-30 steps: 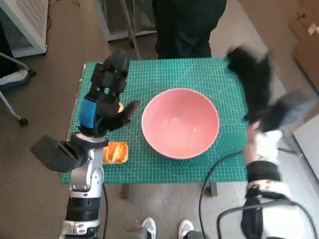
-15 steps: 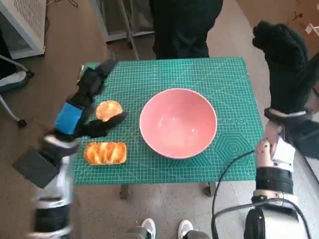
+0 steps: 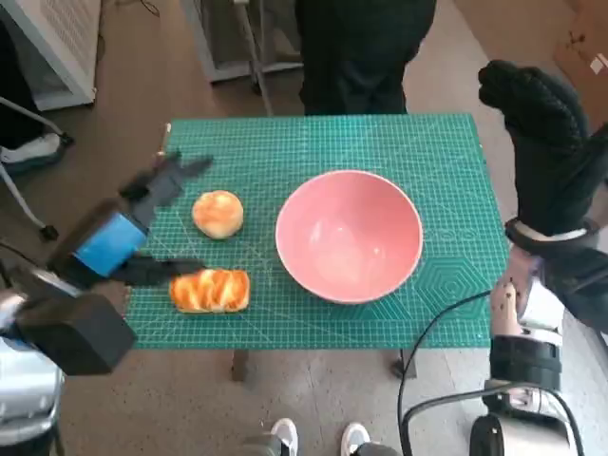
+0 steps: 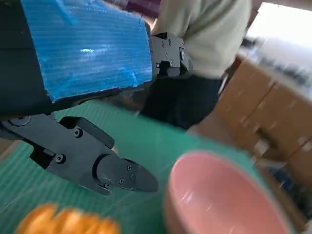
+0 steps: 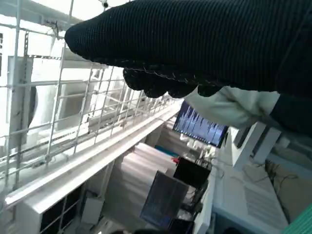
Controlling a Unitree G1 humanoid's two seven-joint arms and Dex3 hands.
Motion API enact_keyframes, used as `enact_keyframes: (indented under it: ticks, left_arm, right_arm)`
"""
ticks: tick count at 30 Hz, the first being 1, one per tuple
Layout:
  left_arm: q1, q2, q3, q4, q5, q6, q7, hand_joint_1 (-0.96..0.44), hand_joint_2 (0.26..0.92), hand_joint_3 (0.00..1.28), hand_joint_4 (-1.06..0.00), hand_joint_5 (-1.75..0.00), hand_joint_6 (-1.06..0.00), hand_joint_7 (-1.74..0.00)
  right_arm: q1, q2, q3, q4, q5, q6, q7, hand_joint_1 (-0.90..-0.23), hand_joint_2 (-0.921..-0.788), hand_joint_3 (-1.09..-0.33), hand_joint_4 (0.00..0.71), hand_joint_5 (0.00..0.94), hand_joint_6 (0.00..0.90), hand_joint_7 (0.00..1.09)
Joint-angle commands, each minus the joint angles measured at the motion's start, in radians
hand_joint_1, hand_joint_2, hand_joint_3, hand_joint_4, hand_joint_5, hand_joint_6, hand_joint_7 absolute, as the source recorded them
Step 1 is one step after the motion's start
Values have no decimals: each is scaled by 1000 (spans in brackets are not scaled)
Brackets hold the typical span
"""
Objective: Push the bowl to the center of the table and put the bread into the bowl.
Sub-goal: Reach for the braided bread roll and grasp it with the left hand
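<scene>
The pink bowl (image 3: 349, 235) stands empty near the middle of the green mat (image 3: 437, 161); the left wrist view shows it too (image 4: 224, 200). Left of it lie a round bun (image 3: 218, 213) and a long braided loaf (image 3: 210, 290), whose blurred end shows in the left wrist view (image 4: 63, 222). My left hand (image 3: 123, 233) hovers over the mat's left edge, fingers spread, holding nothing, just left of both breads. My right hand (image 3: 537, 123) is raised beyond the table's right edge, empty, well clear of the bowl. The right wrist view shows only the glove (image 5: 204, 44) and the room.
A person in dark trousers (image 3: 361, 47) stands at the table's far edge. A black cable (image 3: 427, 332) hangs off the front right corner. A white rack (image 3: 47, 47) stands at the far left on the floor. Shoes (image 3: 318, 437) show below the front edge.
My left hand has drawn back leftwards and lower, uncovering the bun and the loaf. My right arm rose and now hangs beyond the table's right edge. The bowl stayed put.
</scene>
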Motion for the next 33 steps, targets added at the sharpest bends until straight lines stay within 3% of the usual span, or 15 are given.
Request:
enact_keyframes:
  ticks: [1, 8, 20, 26, 33]
  left_arm:
    - [26, 40, -42, 44, 64, -29, -5, -222, 759, 0, -57, -3, -236, -79]
    - [40, 62, -85, 124, 125, -85, 3, -230, 759, 0, -79, -8, -267, -56]
    - [29, 57, -181, 253, 219, -128, 1, -284, 763, 2, -112, -6, -293, -25]
    - [-7, 39, -249, 354, 264, -133, 8, -301, 770, 4, -108, -1, -296, -15]
    - [-76, 2, -331, 545, 322, -148, 46, -307, 783, 7, -110, -2, -289, -5]
  right_arm:
    - [25, 9, 7, -1, 1, 17, -14, -449, -921, -436, 380, 9, 447, 20]
    - [24, 14, 14, -2, -13, 18, -30, -458, -921, -435, 378, 5, 448, 18]
    - [26, 18, 26, -8, -9, 26, -33, -459, -921, -436, 375, 2, 453, 18]
    - [26, 18, 30, -4, -17, 21, -37, -460, -921, -436, 377, 2, 455, 18]
    - [24, 13, 28, -3, -5, 29, -29, -463, -921, -434, 377, 2, 456, 17]
